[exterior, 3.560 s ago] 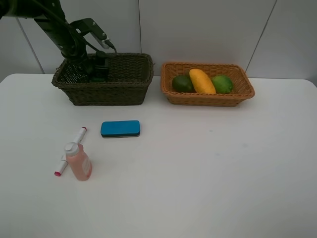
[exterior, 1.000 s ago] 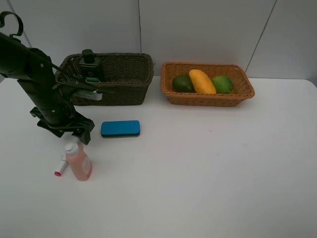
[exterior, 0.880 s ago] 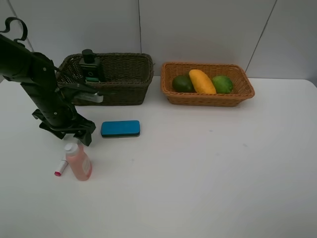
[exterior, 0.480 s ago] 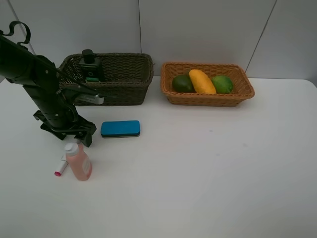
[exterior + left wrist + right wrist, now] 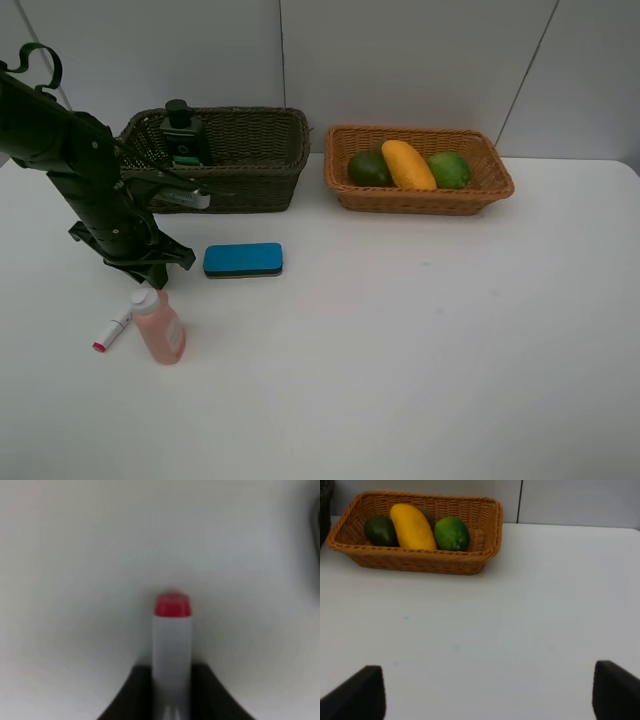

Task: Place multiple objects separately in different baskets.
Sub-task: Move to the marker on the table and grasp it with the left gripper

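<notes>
left gripper (image 5: pixel 153 274): just left of the blue eraser block (image 5: pixel 243 259), jaws clamped on one end of the white pink-tipped marker (image 5: pixel 112 332)
marker: front-left of the eraser, pink tip pointing away from it, just beside the pink white-capped bottle (image 5: pixel 158 328)
right gripper (image 5: pixel 489 692): fingers wide apart above the white table (image 5: pixel 420 340), seen in its wrist view only
dark brown-green basket (image 5: pixel 245 185): right behind the eraser, dark green pump bottle (image 5: pixel 183 133) upright at its left end
orange-tan basket (image 5: pixel 420 201): behind-right of the eraser, holding dark green avocado (image 5: pixel 369 168), yellow mango (image 5: pixel 408 164), bright green round fruit (image 5: pixel 449 170) side by side

Blurred marker (image 5: pixel 171 645), partly off-frame
</notes>
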You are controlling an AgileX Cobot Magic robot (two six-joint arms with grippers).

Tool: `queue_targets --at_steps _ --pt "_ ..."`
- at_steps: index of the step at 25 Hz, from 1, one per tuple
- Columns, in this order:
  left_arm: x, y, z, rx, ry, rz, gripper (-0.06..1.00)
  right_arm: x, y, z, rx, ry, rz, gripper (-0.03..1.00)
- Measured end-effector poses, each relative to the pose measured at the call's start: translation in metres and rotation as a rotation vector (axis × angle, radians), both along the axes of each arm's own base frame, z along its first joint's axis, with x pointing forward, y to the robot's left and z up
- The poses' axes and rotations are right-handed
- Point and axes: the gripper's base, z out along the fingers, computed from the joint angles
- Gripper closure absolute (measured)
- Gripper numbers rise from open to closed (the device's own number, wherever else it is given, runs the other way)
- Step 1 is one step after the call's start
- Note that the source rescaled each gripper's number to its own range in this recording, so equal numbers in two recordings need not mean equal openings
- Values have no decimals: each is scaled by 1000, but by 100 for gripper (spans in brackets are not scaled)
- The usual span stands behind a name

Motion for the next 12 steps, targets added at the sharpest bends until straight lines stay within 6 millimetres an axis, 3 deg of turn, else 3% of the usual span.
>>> queue_targets --at_steps 12 --pt "0 0 0 -1 4 2 92 0 0 0 0 0 0 -2"
